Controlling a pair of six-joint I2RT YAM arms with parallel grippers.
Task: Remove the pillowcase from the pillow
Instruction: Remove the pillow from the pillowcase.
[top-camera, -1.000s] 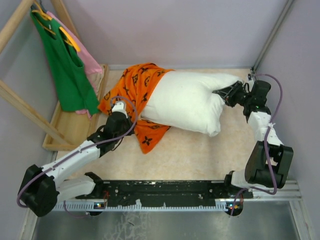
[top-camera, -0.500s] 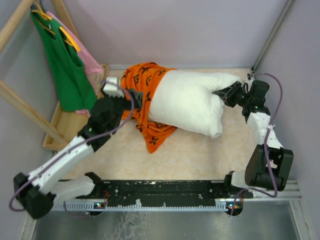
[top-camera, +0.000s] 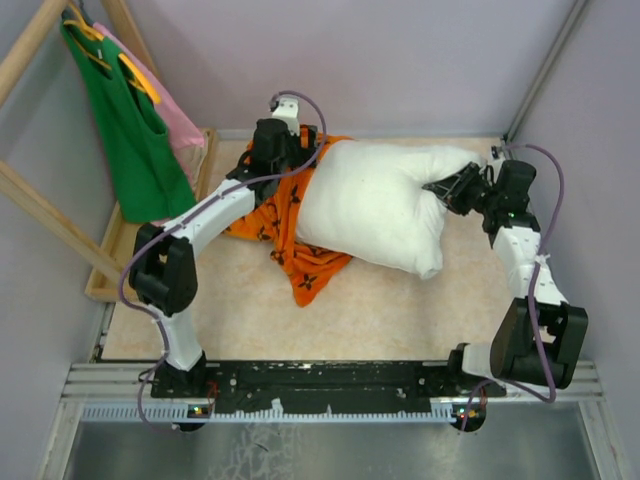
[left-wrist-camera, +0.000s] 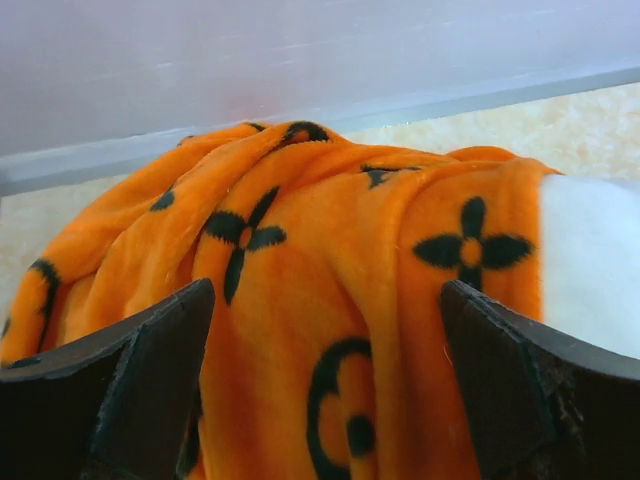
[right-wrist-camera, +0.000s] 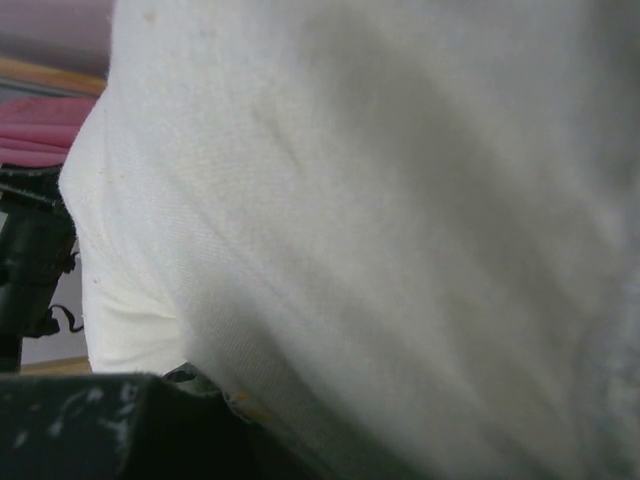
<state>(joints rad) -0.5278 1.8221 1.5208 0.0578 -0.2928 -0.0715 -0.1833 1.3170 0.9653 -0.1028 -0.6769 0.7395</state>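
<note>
**Pillowcase on one end of the pillow; left gripper released, right gripper clenched**

**Top external view.** We find the pillow (top-camera: 380, 210) lying across the table (top-camera: 420, 310), just right of centre. The pillowcase (top-camera: 305, 265) is bunched over the pillow's 9 o'clock end only, and the rest of the pillow is bare white. One flap of the pillowcase trails onto the table toward 7 o'clock. The left gripper (top-camera: 290, 165) stands over the pillowcase near the pillow's 10 o'clock corner. The right gripper (top-camera: 440, 188) meets the pillow at its 3 o'clock end, where the stuffing is pinched into a fold. We read this gripper as clenched on the pillow. At 10 o'clock in the scene, a green tank top (top-camera: 135, 130) and a pink garment (top-camera: 185, 125) hang from a wooden rack (top-camera: 45, 212).

**Left wrist view.** The fingers (left-wrist-camera: 150, 380) sit at 7 and 5 o'clock, spread wide apart: released. The pillowcase fills the centre beyond them. Bare pillow shows at 3 o'clock and the wall at 12 o'clock.

**Right wrist view.** White pillow fabric fills nearly the whole frame, close against the lens. A dark finger at 7 o'clock touches it. The pink garment shows at the 10 o'clock edge.
</note>
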